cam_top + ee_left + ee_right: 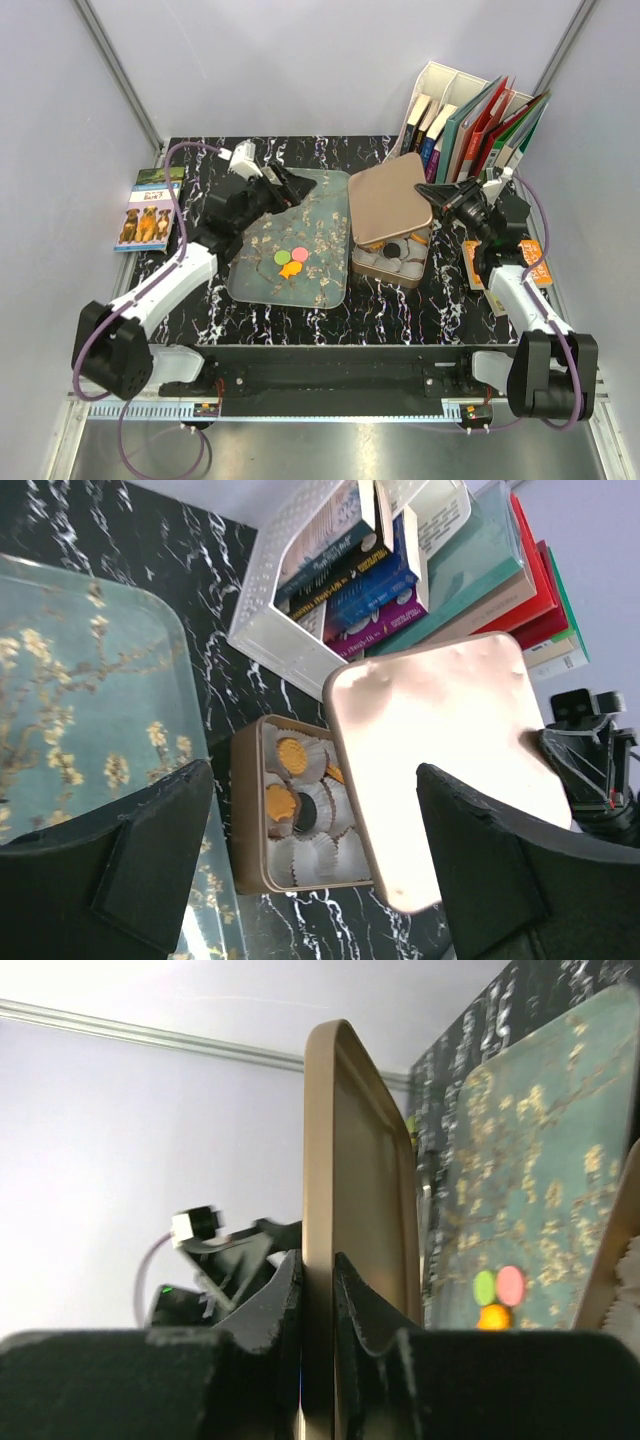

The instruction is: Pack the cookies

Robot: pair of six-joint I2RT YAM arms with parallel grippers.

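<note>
Three cookies, green [282,257], pink [300,254] and orange [291,269], lie on the blue flowered tray [320,210]; they also show in the right wrist view [497,1290]. The gold tin [388,268] holds white paper cups, with orange cookies [290,756] and one black cookie [306,811] in them. My right gripper [432,193] is shut on the tin's gold lid [388,198], holding it above the tin; the right wrist view shows its edge [322,1210] between the fingers. My left gripper [298,186] is open and empty above the tray's far part.
A white file rack [440,85] with books and coloured folders [490,125] stands at the back right. A small dog-picture book [148,210] lies at the left table edge. An orange packet [535,255] lies by the right arm.
</note>
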